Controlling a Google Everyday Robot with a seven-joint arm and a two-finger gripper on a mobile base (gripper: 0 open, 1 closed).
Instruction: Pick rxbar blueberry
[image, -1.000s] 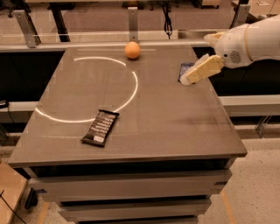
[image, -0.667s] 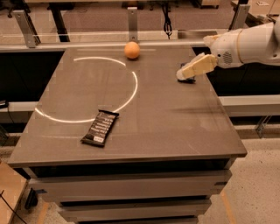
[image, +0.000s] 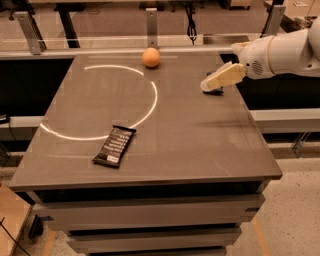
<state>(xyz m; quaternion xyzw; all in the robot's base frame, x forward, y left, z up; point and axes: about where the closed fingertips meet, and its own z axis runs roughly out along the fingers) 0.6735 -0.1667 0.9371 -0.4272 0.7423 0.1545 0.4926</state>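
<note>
My gripper (image: 211, 84) hangs on the cream-white arm that reaches in from the right, low over the table's right side near the far edge. The rxbar blueberry is almost wholly hidden under it. Only a dark sliver (image: 218, 91) shows just below the gripper, and I cannot tell whether it is the wrapper or shadow. I cannot tell whether the gripper touches the bar. The longer black bar with white text lines (image: 114, 145) lies at the front left, far from the gripper.
An orange (image: 151, 57) sits at the back centre of the dark grey table (image: 200, 145). A white circle line (image: 150, 102) is drawn on the left half. A metal rail (image: 100, 50) with posts runs behind the table. Its right edge is close under the arm.
The gripper has shifted a little to the left over the bar's spot. The blue wrapper that showed beside it a second ago is now covered. Nothing else moved.
</note>
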